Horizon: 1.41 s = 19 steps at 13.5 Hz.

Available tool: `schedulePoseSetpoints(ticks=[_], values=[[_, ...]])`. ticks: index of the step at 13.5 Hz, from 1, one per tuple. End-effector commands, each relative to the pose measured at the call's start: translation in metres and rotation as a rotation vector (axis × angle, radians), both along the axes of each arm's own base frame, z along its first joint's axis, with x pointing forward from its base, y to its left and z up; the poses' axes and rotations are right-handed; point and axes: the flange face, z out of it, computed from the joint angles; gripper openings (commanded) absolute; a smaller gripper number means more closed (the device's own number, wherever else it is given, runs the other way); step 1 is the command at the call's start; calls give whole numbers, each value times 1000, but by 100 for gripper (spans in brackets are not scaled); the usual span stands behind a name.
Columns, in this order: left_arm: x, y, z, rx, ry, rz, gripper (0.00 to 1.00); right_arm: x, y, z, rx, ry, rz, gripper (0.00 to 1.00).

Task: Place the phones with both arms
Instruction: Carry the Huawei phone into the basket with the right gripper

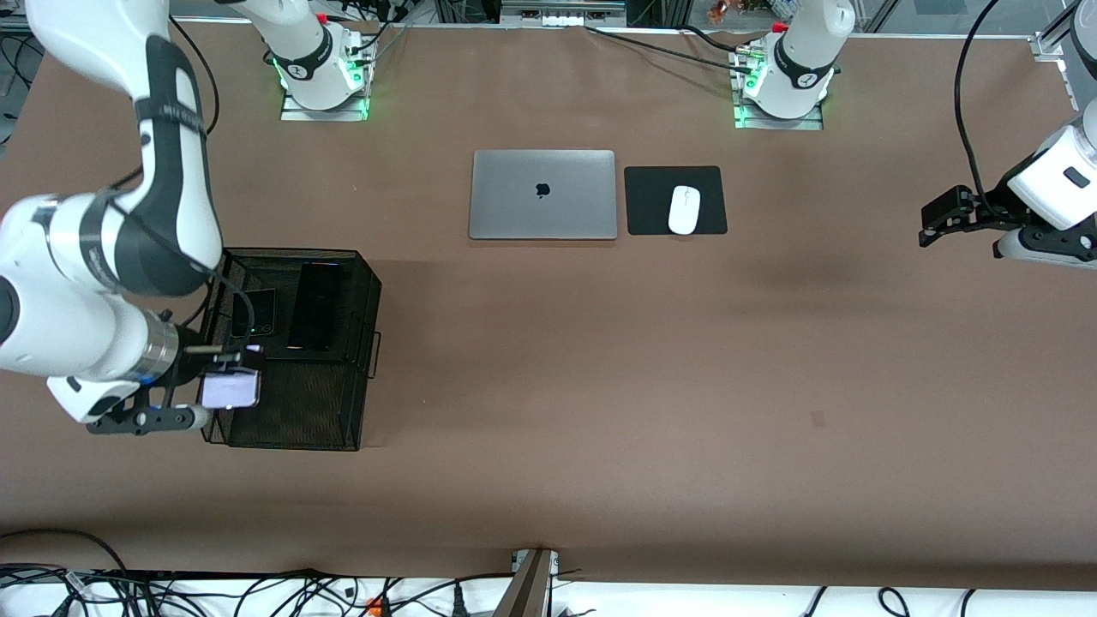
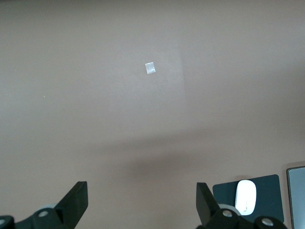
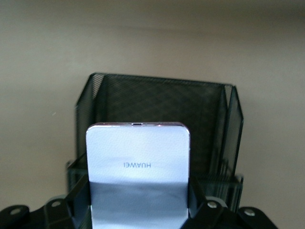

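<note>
Laptop (image 1: 542, 194), mouse (image 1: 684, 209) mid-table

Two phones (image 1: 291, 315) in mesh rack (image 1: 343, 411) at right arm's end; laptop (image 1: 542, 194) mid-table, mouse (image 1: 684, 209) on pad (image 1: 651, 201) beside it.

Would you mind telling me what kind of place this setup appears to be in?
Most likely a robotics lab made up as an office desk: a closed laptop and a mouse on its pad share a brown table with bolted-down arm bases, with loose cables along the edges.
</note>
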Motion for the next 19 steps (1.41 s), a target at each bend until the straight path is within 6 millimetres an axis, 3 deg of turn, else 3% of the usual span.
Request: schedulePoseSetpoints(ticks=[1,6,7,9,10,11,14,19], values=[[3,3,5,20,7,-18,100,17,1,-52,-15,-30,7,5],[2,5,5,20,9,-15,100,19,-1,-123,-30,-14,-32,7],[2,5,5,20,10,-15,100,17,-2,-133,-30,-11,-38,15],[2,6,4,20,15,-13,100,16,-4,-145,-18,-4,-51,57],[2,6,4,20,15,-13,100,16,-1,-145,11,-4,-63,100],[2,6,4,20,15,-12,100,16,-2,-143,19,-7,-65,100],[3,8,2,20,19,-10,100,15,-2,-105,25,-23,-57,100],[2,7,1,20,26,-11,100,-15,-21,13,37,29,-61,100]])
